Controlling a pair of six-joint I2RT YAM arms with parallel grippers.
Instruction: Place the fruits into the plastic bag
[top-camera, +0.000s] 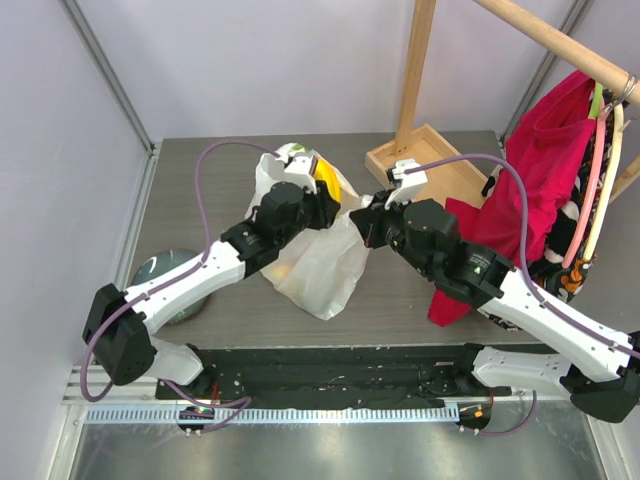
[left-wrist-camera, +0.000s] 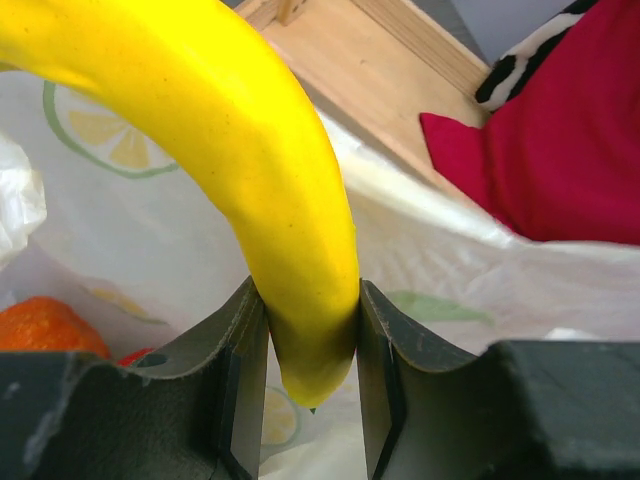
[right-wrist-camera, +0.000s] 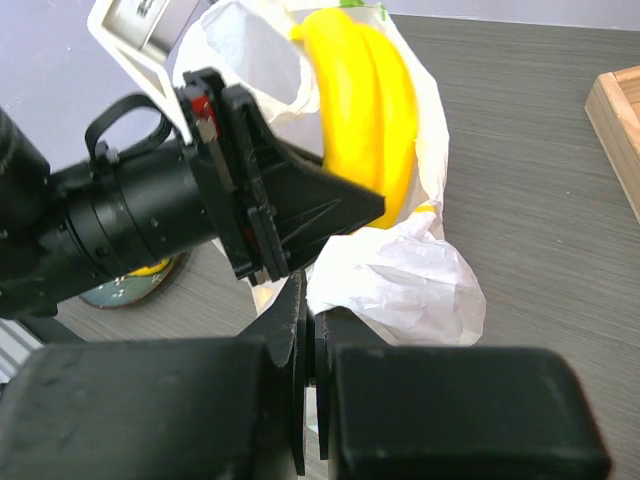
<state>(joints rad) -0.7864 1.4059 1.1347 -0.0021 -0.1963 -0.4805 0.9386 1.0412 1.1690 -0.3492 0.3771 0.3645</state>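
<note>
Banana bunch (left-wrist-camera: 250, 180) clamped between the left tool's (left-wrist-camera: 310, 350) fingers, tip down, inside the plastic bag (top-camera: 320, 270) mouth; orange fruit (left-wrist-camera: 45, 325) already inside, below-left of that tool; right tool (right-wrist-camera: 309, 330) narrow, apparently pinching the bag rim close beside the left tool. To do it well: hold rim taut and high; lower past the rim; release low, so thin film doesn't fold shut.

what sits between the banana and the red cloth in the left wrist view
The white rim of the plastic bag runs between the banana and the red cloth, with the wooden tray beyond it; the left wrist view shows this.
</note>
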